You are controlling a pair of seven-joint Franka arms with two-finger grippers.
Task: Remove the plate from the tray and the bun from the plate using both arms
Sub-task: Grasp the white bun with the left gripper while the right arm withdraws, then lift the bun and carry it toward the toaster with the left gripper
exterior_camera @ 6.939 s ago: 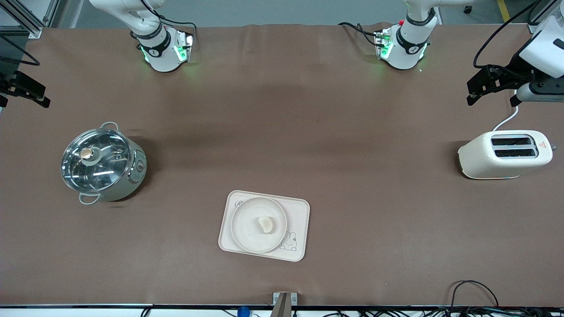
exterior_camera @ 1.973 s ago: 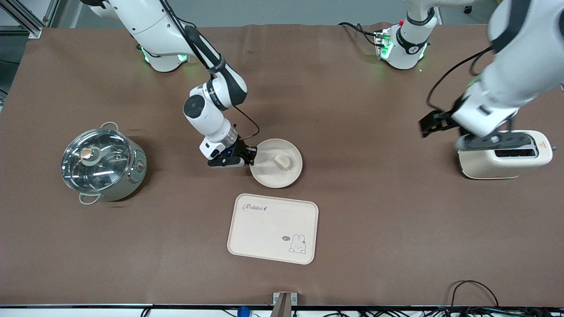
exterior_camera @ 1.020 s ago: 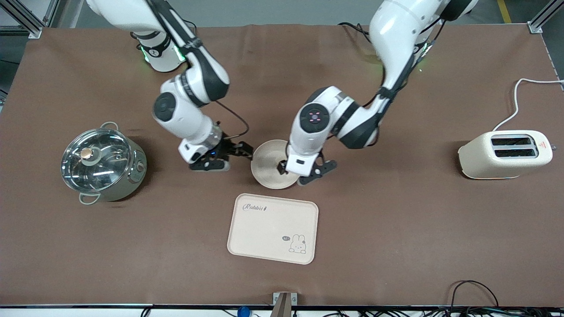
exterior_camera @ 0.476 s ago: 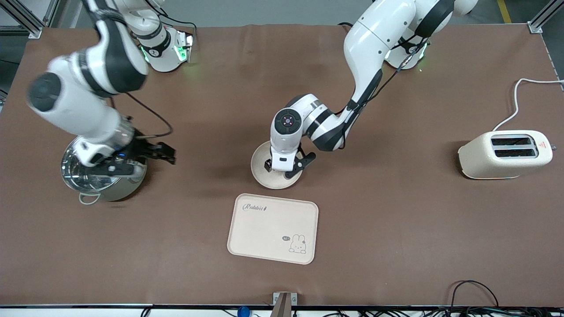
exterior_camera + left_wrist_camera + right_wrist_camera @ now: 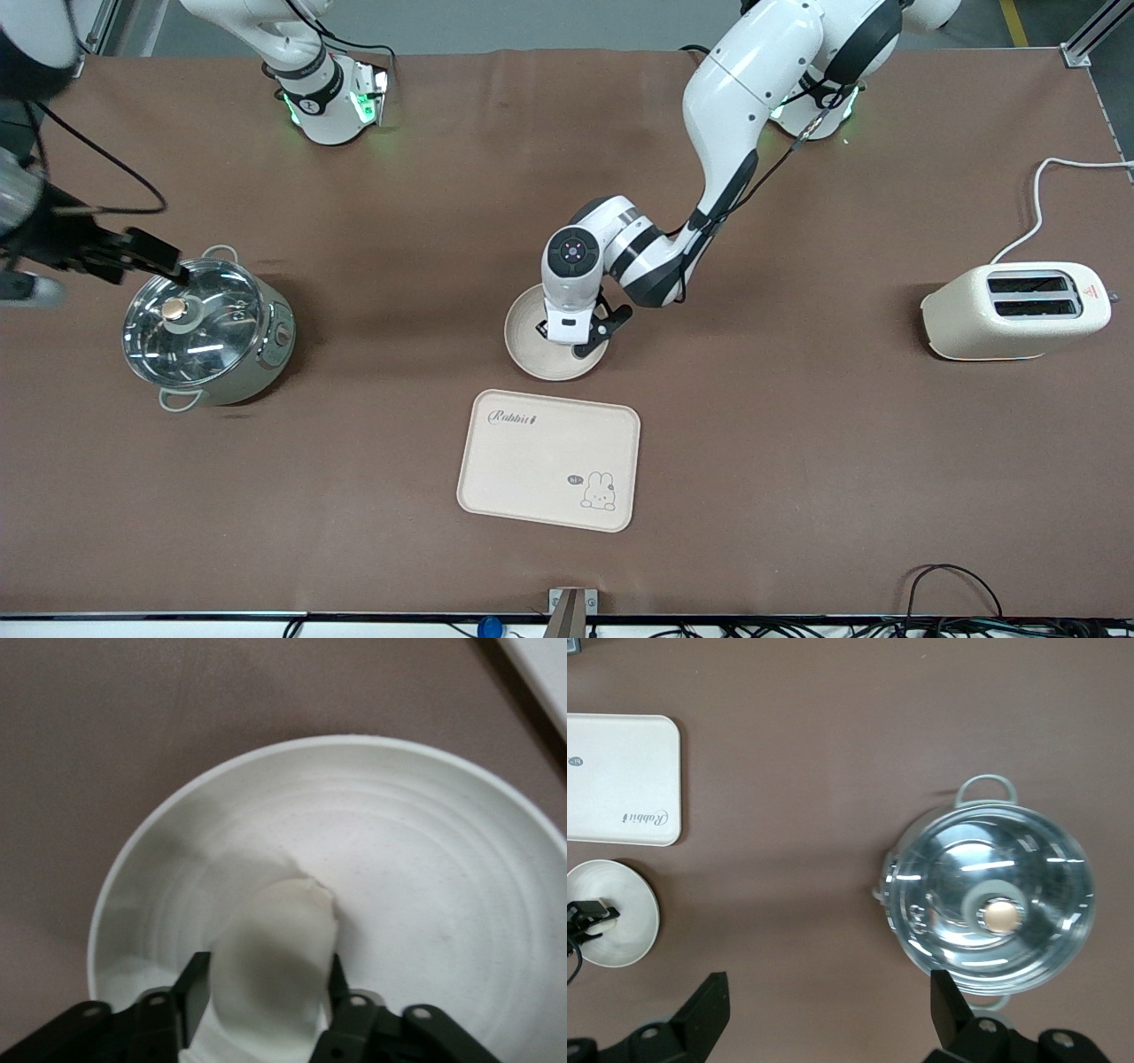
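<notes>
The round cream plate (image 5: pixel 530 342) sits on the table, farther from the front camera than the rabbit tray. My left gripper (image 5: pixel 574 335) is down in the plate. In the left wrist view its fingers (image 5: pixel 197 979) press both sides of the pale bun (image 5: pixel 275 939), which rests on the plate (image 5: pixel 425 859). In the front view the bun is hidden under that gripper. My right gripper (image 5: pixel 146 259) is open and empty, up in the air over the table beside the pot; its wrist view (image 5: pixel 829 1010) looks down on the pot and the plate (image 5: pixel 629 921) from high up.
A rectangular cream tray (image 5: pixel 549 459) with a rabbit drawing lies nearer the front camera than the plate; it also shows in the right wrist view (image 5: pixel 620 780). A steel pot with a glass lid (image 5: pixel 205 328) (image 5: pixel 988 904) stands toward the right arm's end. A cream toaster (image 5: pixel 1014 310) stands toward the left arm's end.
The right gripper moved the plate with the bun off the tray, let go and swung up over to the pot. The left gripper came down into the plate and closed on the bun.
</notes>
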